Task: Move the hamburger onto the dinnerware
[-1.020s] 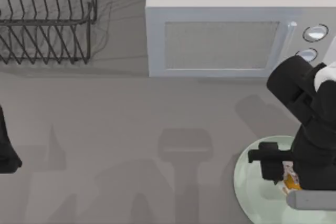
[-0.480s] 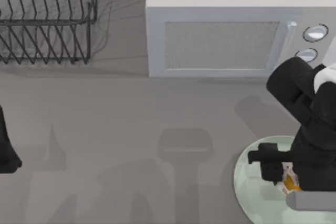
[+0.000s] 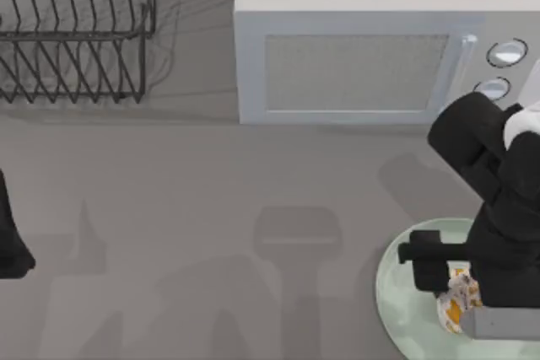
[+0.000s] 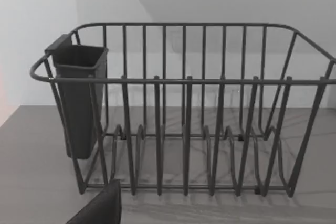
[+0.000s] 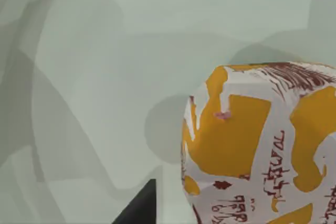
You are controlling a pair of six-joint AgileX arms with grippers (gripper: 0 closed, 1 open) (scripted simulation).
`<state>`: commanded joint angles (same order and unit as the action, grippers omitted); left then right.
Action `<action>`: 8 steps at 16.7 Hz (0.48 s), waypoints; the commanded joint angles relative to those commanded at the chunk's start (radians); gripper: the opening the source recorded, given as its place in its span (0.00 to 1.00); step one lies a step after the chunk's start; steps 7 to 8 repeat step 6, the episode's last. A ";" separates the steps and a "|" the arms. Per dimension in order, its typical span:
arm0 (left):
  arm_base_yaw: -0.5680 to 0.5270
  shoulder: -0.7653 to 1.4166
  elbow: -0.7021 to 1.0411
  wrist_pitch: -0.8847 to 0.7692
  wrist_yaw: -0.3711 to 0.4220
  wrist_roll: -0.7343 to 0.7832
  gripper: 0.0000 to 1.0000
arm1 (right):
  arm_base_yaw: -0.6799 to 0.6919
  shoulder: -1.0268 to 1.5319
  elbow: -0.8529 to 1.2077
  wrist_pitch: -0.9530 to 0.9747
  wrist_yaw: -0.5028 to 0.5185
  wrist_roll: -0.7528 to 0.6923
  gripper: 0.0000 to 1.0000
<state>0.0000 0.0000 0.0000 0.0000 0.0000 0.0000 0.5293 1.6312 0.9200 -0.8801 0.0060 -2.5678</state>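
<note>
One arm near enough: right tool (image 3: 445, 280), grip state impossible to tell, directly above hamburger (image 3: 456, 297) lying on dinnerware (image 3: 405, 309) by bench's right edge; left arm parked far left

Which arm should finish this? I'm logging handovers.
Right. The right gripper is above the dinnerware with the hamburger beneath it, so it likely only needs to let go. The left arm sits at the table's left edge.
</note>
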 joint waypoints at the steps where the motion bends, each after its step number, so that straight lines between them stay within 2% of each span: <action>1: 0.000 0.000 0.000 0.000 0.000 0.000 1.00 | 0.000 0.000 0.000 0.000 0.000 0.000 1.00; 8: 0.000 0.000 0.000 0.000 0.000 0.000 1.00 | 0.000 0.000 0.000 0.000 0.000 0.000 1.00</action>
